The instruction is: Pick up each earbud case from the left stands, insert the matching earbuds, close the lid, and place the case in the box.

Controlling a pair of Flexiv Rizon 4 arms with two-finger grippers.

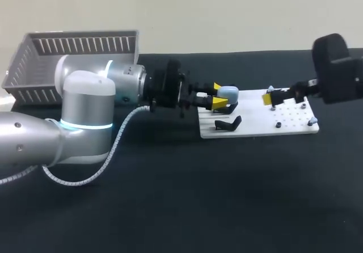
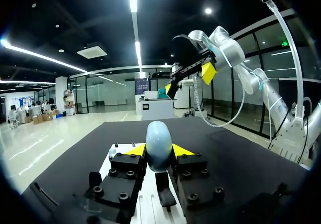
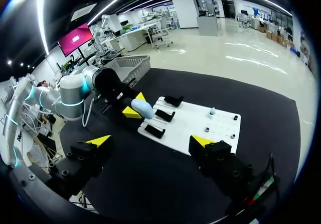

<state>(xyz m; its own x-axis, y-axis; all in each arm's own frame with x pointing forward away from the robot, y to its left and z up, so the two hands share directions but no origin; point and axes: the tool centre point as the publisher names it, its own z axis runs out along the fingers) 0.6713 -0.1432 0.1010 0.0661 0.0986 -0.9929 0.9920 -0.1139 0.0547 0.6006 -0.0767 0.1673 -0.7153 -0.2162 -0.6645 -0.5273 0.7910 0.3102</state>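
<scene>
Left gripper (image 2: 159, 152) — apparently — pinches earbud case (image 2: 157, 133).

The setting is a robotics laboratory test bench. Indicators: two jointed metal robot arms, the left arm (image 1: 85, 114) and the right arm (image 1: 337, 66), enter from opposite sides over a table (image 1: 170, 207) covered in plain black. A white fixture plate (image 1: 295, 127) carries a regular grid of holes and black stands (image 1: 228, 123). A slatted grey box (image 1: 34, 66) sits at the far left corner. An exposed spiral cable (image 1: 115, 145) runs along the left arm.
</scene>
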